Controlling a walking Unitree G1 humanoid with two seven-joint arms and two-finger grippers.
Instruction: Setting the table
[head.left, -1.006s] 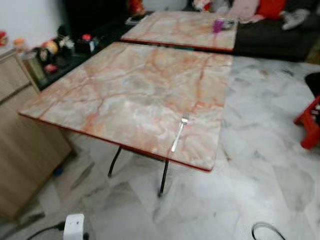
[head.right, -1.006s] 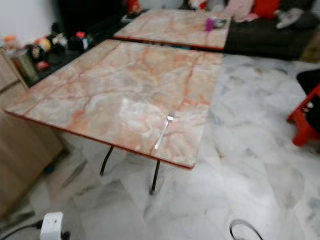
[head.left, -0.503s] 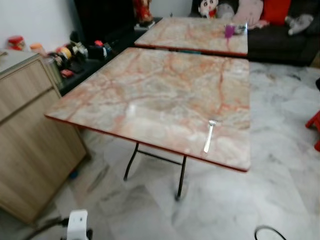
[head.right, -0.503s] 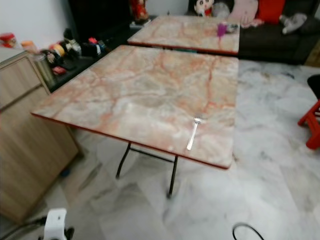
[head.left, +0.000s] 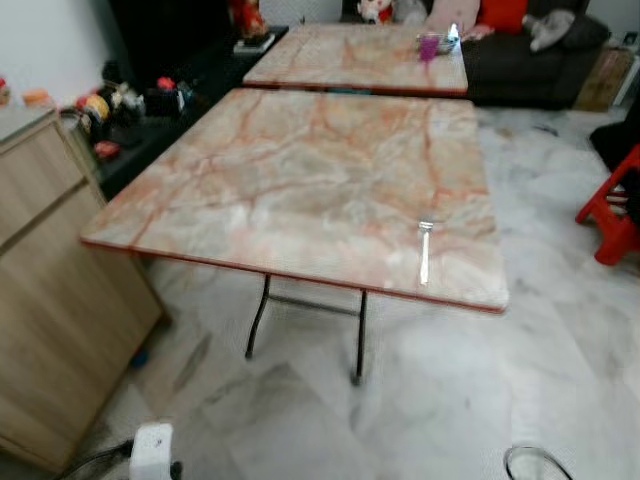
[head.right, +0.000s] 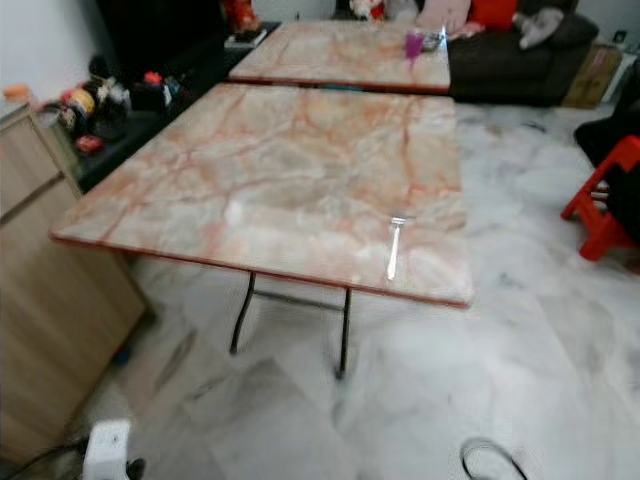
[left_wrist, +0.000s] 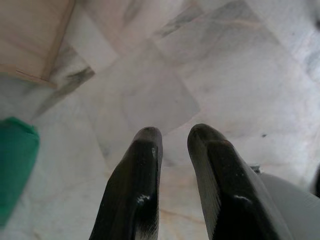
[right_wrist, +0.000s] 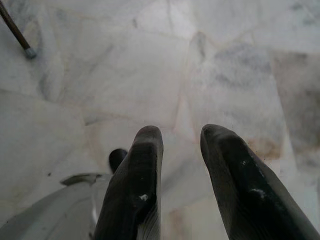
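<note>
One fork on table: fork (head.left: 425, 251) lies flat near the right near corner of the marble-top table (head.left: 300, 180), tines far, handle toward near edge.
Left gripper: left gripper (left_wrist: 172, 137) hangs over floor tiles, jaws a narrow gap apart, empty.
Right gripper: right gripper (right_wrist: 177, 137) idle over floor, jaws slightly apart, empty.
Handling: likely light, stiff, slippery metal; thin and flush on the top, so pinch the handle mid-length across its width.
Far right: purple cup (head.left: 429, 45) on second table.

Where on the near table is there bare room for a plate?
Nearly all the near table is bare: the whole stretch left of the fork, up to the far edge. The only tight strip lies between the fork and the right edge. The far table holds a purple cup.
</note>
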